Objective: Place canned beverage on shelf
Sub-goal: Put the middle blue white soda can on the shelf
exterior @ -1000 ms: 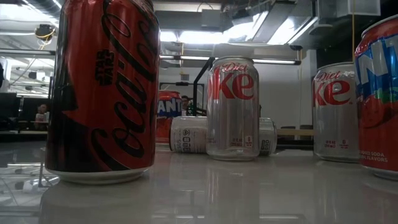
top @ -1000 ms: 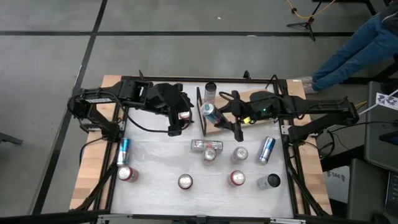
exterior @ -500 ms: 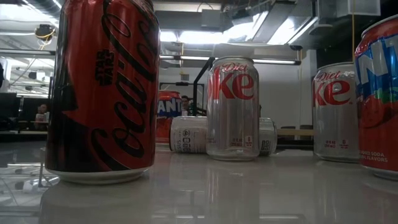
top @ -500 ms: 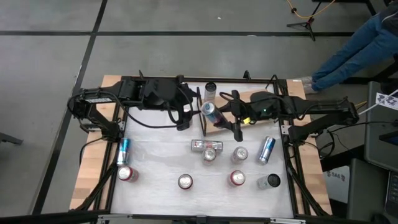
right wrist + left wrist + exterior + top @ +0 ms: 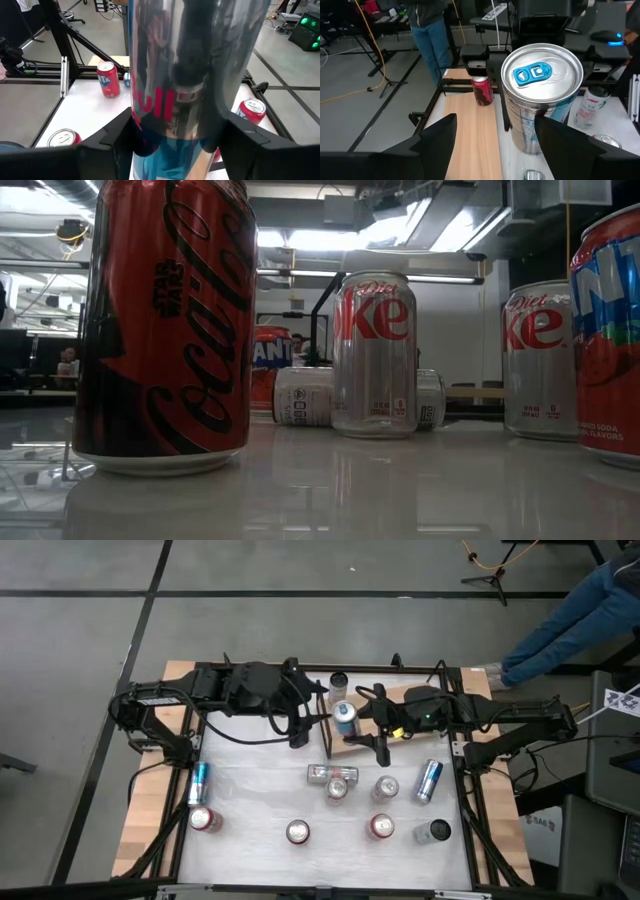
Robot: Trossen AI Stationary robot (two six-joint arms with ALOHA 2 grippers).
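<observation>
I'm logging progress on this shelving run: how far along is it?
Done: one red can stands on the shelf. In hand: the right gripper holds a silver-blue can upright by the shelf, with the open left gripper beside it; the can is not released yet. Left: several cans, such as the lying blue can, wait on the white table.

High view looks straight down, low view skims level; wrist views close on one silver can (image 5: pixel 540 100)
</observation>
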